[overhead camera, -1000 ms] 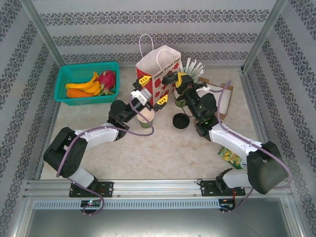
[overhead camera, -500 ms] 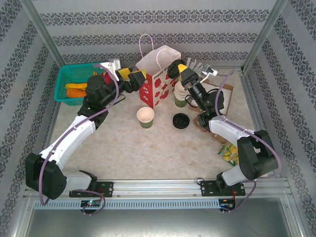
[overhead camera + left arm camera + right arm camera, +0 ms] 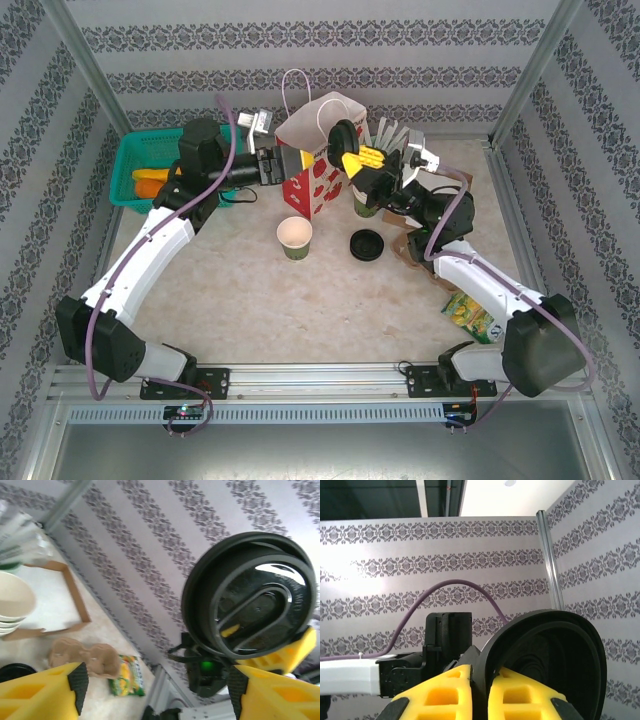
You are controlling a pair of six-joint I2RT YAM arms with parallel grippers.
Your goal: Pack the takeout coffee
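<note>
Right gripper pinches black lid edge-on, just right of paper bag mouth. Left gripper, jaws wide and empty, sits at the bag's left, probably to take the lid from the right gripper.

Left arm, right arm: white tube links, bulky black rounded joint housings. Purple cable loops loose along each. Black base plates bolted to silver rail, 6 o'clock edge of surface. Jaws: blocky yellow pads with square cut-outs and black corner tips. Black wrist body with small green light.
</note>
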